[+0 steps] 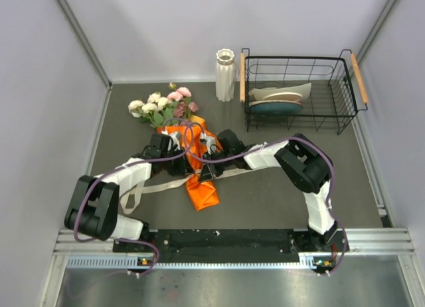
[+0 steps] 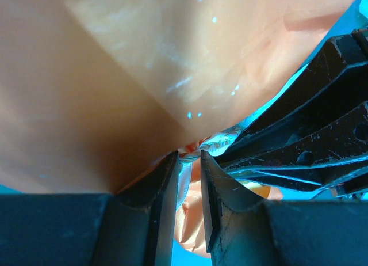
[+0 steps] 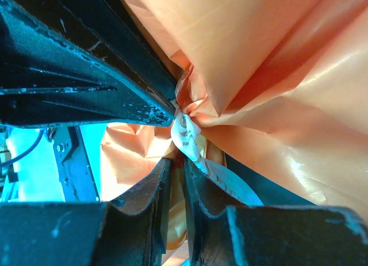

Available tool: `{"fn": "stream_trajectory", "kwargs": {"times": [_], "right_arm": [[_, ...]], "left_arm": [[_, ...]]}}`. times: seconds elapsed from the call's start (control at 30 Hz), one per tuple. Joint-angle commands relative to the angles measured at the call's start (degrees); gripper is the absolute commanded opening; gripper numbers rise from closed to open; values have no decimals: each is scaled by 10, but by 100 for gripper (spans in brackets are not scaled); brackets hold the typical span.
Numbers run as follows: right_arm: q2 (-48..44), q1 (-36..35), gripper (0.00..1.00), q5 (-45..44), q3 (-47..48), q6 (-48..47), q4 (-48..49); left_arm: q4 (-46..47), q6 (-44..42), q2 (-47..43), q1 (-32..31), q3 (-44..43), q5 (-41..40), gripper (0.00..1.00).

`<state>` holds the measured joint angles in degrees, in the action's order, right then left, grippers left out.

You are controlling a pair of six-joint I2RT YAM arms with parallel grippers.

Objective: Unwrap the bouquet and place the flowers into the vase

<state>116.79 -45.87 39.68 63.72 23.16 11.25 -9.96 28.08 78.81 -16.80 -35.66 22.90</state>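
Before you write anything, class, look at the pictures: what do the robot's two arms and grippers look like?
Both the left arm and right arm have bulky black joints, white-wrapped links and looping purple cables. The left gripper and right gripper each have two black, tapered, scuffed fingers.
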Motion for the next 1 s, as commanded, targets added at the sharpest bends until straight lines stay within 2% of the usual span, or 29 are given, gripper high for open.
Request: {"fn": "stream_trajectory", "kwargs": {"times": [0.0,0.23,0.43,0.53,0.6,0.67,0.97], "right_arm": [[4,30,15,-36,-14,-18,-28],[8,34,15,-31,-15,-17,-24],[10,49,15,-24,-15,-10,-17],[10,53,14,-22,-14,-4,-12],[10,53,15,-17,-14,0,-8],[10,53,15,-14,-15,5,-5],[3,53,15,-20,-21,7,-6]], "left_arm": [[5,-35,49,-32,-12,22,28],[0,-44,67,-58,-38,30,27],[-46,-54,79,-73,-50,1,23],[-52,-58,85,-78,-50,-23,17],[-50,-57,85,-81,-52,-28,6],[-45,-56,70,-84,-53,-34,0],[-25,-58,-41,-90,-48,-33,0]]}}
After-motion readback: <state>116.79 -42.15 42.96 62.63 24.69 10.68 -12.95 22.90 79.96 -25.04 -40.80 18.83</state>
